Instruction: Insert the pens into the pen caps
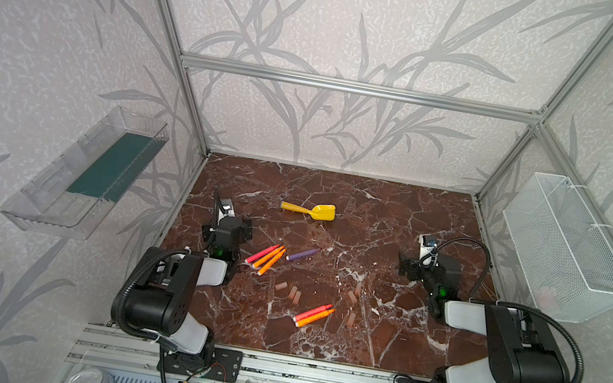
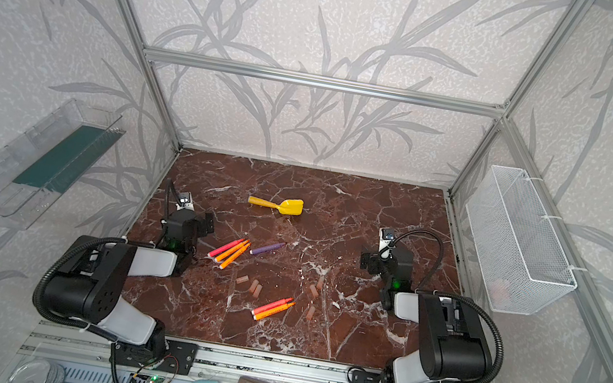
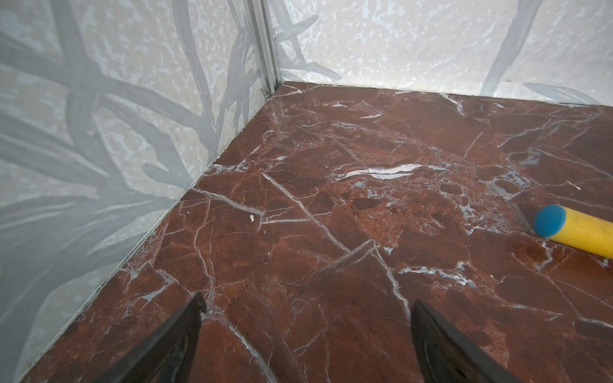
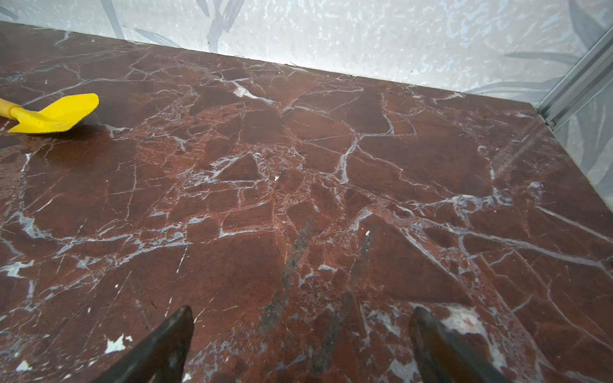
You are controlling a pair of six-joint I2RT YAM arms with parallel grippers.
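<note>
Showing the opening layout: you are holding the left gripper (image 3: 306,305) and the right gripper (image 4: 302,310) spread wide and empty, each poised over bare marble table (image 1: 397,216) at its own side. The pens (image 1: 268,258) are lying uncapped mid-table in both top views. Three are touching side by side near the left arm, a purple pen (image 1: 302,254) is lying just beside them, and a front pair (image 1: 313,313) is touching nearer the front edge. The pen caps (image 1: 281,285) are lying loose, three between the trio and the front pair and three to that pair's right, none fitted yet.

Because the pens are lying in contact, jaws closing on one are likely to be pinching or rolling its neighbour. The caps are small, translucent and close in tone to the marble, so you are risking a missed grasp or a cap squirting out sideways. Any tilt between tip and cap mouth is likely to be pushing the cap away rather than seating it. Neither wrist view is showing a pen or cap, only the yellow shovel (image 1: 310,210), which is lying well apart at the back.
</note>
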